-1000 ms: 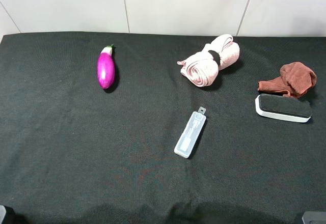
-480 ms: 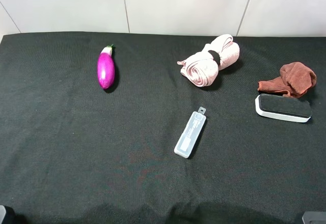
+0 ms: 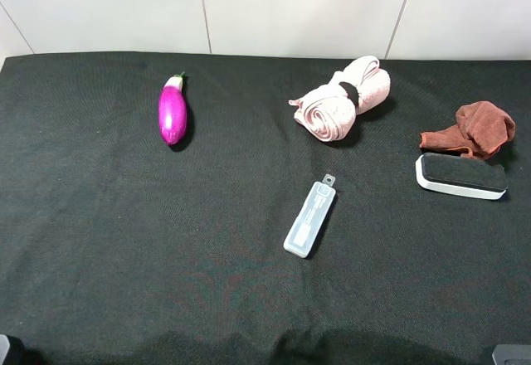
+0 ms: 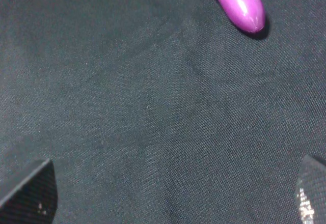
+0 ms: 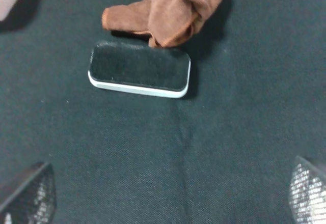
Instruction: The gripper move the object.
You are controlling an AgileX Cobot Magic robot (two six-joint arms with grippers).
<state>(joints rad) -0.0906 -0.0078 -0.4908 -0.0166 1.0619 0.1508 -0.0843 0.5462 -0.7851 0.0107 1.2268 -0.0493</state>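
A purple eggplant (image 3: 172, 112) lies at the back left of the black cloth; its end shows in the left wrist view (image 4: 237, 2). A clear plastic case (image 3: 310, 218) lies in the middle. A rolled pink towel (image 3: 342, 99) lies at the back. A black-and-white eraser (image 3: 461, 176) lies at the right with a crumpled brown cloth (image 3: 474, 129) touching its far side; both show in the right wrist view, eraser (image 5: 138, 68) and cloth (image 5: 170, 7). My left gripper (image 4: 170, 193) is open and empty, well short of the eggplant. My right gripper (image 5: 168, 193) is open and empty, short of the eraser.
The black cloth (image 3: 124, 232) covers the whole table up to a white tiled wall (image 3: 290, 8) at the back. Only the arms' corners show at the front edge, left (image 3: 7, 350) and right (image 3: 508, 353).
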